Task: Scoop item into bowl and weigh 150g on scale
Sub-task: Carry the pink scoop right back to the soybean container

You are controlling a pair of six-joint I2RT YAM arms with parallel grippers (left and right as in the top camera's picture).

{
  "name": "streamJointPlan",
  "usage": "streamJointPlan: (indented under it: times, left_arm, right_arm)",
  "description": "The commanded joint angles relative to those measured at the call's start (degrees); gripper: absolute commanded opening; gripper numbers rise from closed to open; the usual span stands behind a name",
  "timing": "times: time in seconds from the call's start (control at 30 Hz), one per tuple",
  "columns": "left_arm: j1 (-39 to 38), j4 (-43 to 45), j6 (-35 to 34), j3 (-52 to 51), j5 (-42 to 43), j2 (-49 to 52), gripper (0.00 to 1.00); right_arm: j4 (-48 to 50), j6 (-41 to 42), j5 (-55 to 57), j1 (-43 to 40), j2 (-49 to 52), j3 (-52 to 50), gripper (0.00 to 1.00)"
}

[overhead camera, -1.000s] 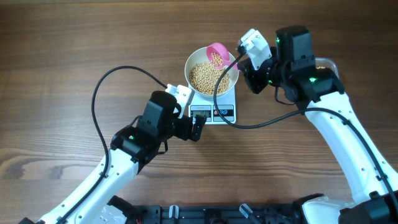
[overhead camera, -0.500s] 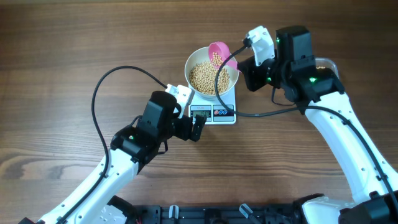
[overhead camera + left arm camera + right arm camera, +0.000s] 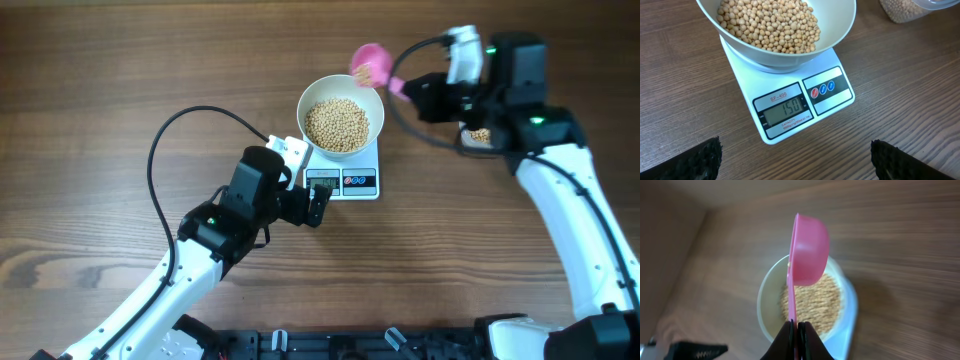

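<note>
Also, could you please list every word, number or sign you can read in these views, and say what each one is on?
"SF-400": model label on the scale, just above its LCD display.
"150": the digits shown on that display.
Small print under the display: "CAPACITY", the rest too small to read.
Symbols on the three round buttons: too small to read.
On the bowl and the pink scoop: no lettering visible.

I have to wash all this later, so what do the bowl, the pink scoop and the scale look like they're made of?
The bowl: smooth white walls with a soft sheen, likely ceramic or melamine; the look can't settle which. The pink scoop: thin, evenly coloured, fairly matte, probably plastic. The scale: white moulded body with rounded corners and a printed button panel, apparently plastic.
</note>
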Motion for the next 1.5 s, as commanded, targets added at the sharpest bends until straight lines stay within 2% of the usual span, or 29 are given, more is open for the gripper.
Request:
streamJointPlan:
  times: [0.0,0.07,0.37,0.6,0.77,0.83,1.03,1.2,1.47]
  left_arm:
    - [-0.2,0.1,1.3,-0.3,0.9,0.2,1.0]
    - [-0.2,0.1,1.3,-0.3,0.9,0.2,1.0]
    - [-0.2,0.1,1.3,-0.3,0.9,0.2,1.0]
    - [-0.2,0.1,1.3,-0.3,0.9,0.2,1.0]
    - [-0.2,0.1,1.3,-0.3,0.9,0.2,1.0]
    - [-0.2,0.1,1.3,-0.3,0.9,0.2,1.0]
    - [-0.2,0.1,1.3,-0.3,0.9,0.2,1.0]
    - [-0.2,0.1,1.3,-0.3,0.9,0.2,1.0]
    - [-0.2,0.1,1.3,-0.3,0.9,0.2,1.0]
  right_arm:
    - [-1.0,2.2,-3.7,-6.4,-2.8,0.0,0.04]
    - [-1.7,2.3,-5.3,-9.4,-3.0,0.0,0.04]
    - [-10.2,11.9,-5.4,-25.3,-3.0,0.0,0.04]
    - [-19.1,13.5,2.0,-32.9,-3.0,0.0,0.04]
    - [-22.3,13.4,12.2,-32.9,-2.8,-0.1,0.04]
    - [-21.7,13.5,13.0,-32.9,-2.8,-0.5,0.04]
    - [-19.8,13.6,11.4,-32.7,-1.2,-0.9,0.04]
    - [-20.0,13.7,5.8,-32.3,2.4,-1.0,0.04]
    - [-19.5,15.1,5.6,-30.0,6.2,-1.0,0.04]
